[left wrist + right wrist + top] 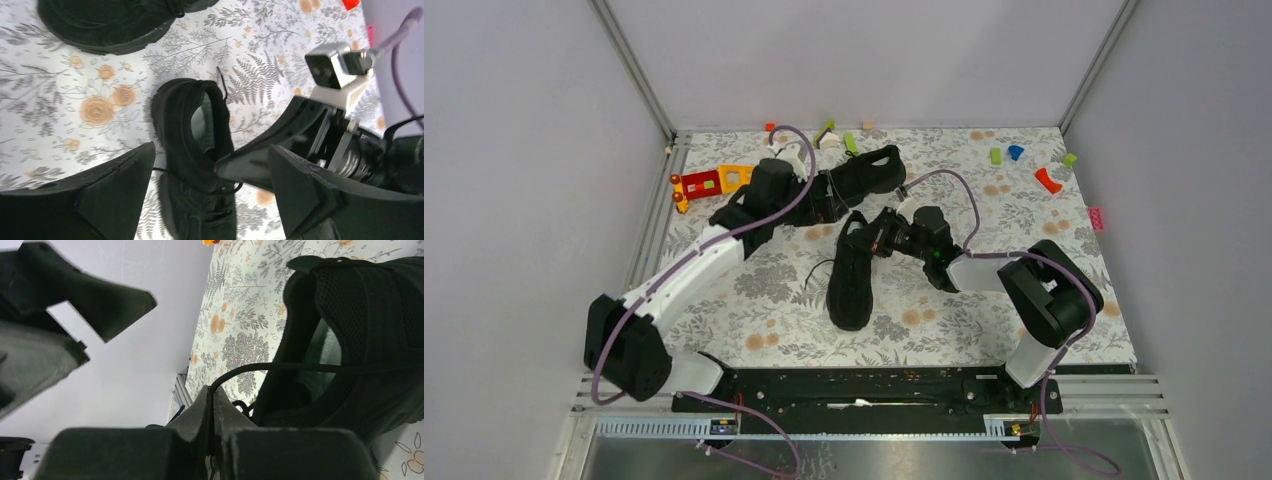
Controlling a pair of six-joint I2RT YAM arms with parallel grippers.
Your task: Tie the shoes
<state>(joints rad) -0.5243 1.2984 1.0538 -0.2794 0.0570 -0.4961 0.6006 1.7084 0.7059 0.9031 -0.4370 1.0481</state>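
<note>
Two black shoes lie on the floral cloth. The near shoe (852,272) points its toe at the arms; it also shows in the left wrist view (192,150) and the right wrist view (360,340). The far shoe (871,168) lies across the back and shows in the left wrist view (110,25). My right gripper (881,236) (212,395) is shut on a thin black lace (300,367) that curves loosely across the near shoe. My left gripper (832,207) (211,149) is wide open and empty above that shoe's opening, close beside the right gripper.
A red, yellow and orange toy (709,182) lies at the back left. Small green (996,155), blue (1016,152) and red (1048,180) pieces lie at the back right, and a pink piece (1097,218) sits at the right edge. Walls enclose three sides.
</note>
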